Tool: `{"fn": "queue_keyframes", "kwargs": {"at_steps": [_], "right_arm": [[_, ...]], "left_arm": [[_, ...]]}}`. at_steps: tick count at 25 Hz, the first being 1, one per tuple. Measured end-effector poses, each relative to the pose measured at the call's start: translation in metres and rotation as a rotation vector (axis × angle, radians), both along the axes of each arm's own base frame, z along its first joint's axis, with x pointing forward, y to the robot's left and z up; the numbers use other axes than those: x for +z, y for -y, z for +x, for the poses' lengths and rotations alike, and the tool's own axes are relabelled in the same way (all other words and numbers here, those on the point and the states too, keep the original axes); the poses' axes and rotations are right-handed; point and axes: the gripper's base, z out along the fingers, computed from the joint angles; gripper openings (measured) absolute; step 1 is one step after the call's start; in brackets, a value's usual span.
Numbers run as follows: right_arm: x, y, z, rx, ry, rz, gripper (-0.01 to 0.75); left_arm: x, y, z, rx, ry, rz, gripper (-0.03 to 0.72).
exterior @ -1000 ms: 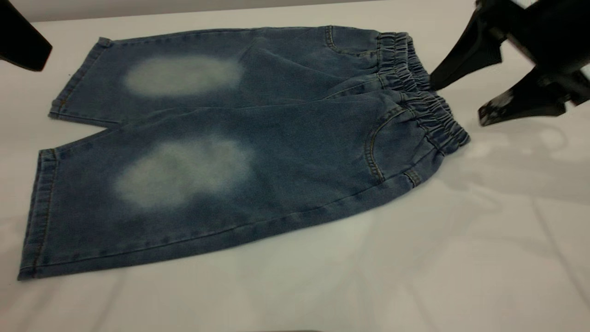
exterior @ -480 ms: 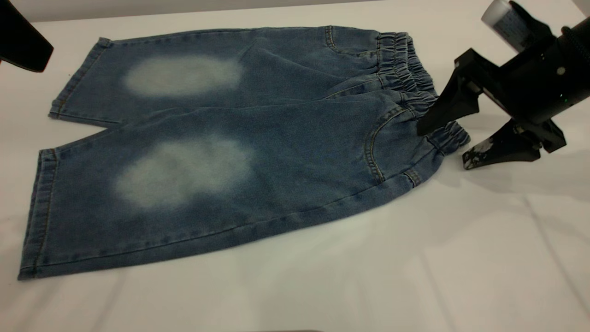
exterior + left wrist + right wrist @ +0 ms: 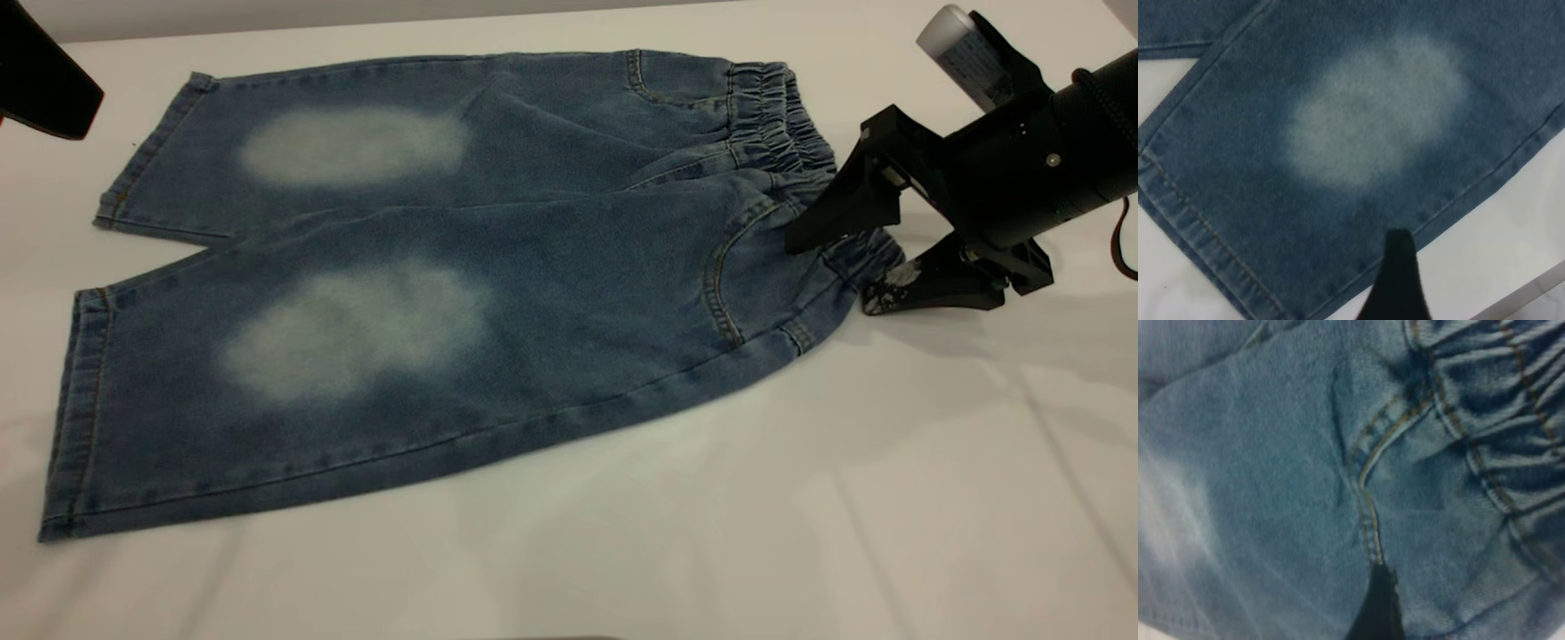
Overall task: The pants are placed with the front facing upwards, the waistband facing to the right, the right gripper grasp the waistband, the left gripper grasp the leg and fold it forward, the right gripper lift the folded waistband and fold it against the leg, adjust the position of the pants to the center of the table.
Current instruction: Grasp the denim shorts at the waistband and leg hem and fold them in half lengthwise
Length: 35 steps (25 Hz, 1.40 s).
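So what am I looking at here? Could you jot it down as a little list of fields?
garment: pants, blue denim, lying flat, front up
waistband: at the exterior view's right
surface: white table
right gripper: fingers open, straddling the waistband's near corner
left gripper: up at the far left, clear of the cloth
folding: not yet begun

Left gripper (image 3: 40, 80): the exterior view's edge is cutting off all but a black corner; one fingertip showing.
Waistband (image 3: 782, 133): the right gripper (image 3: 827, 271) is covering its near end.
Pants (image 3: 1358, 133): both wrist views are cropping them.
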Motion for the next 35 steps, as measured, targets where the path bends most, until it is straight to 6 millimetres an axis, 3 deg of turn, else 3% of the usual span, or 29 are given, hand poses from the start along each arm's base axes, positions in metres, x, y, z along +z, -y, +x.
{"fn": "queue_keyframes", "kwargs": {"at_steps": [14,26,35], "right_arm": [[0.001,0.013,0.012,-0.066,0.087,-0.160,0.573],[-0.002,0.002,0.006,0.044,0.092,-0.026,0.534],[-0.004,0.003,0.012,0.033,0.161,-0.043,0.507]], "left_arm": [[-0.001,0.001,-0.002,-0.009,-0.018,-0.006,0.557],[-0.001,0.001,-0.002,-0.011,-0.023,-0.008,0.557],[-0.001,0.002,-0.004,-0.018,-0.040,-0.013,0.557]]}}
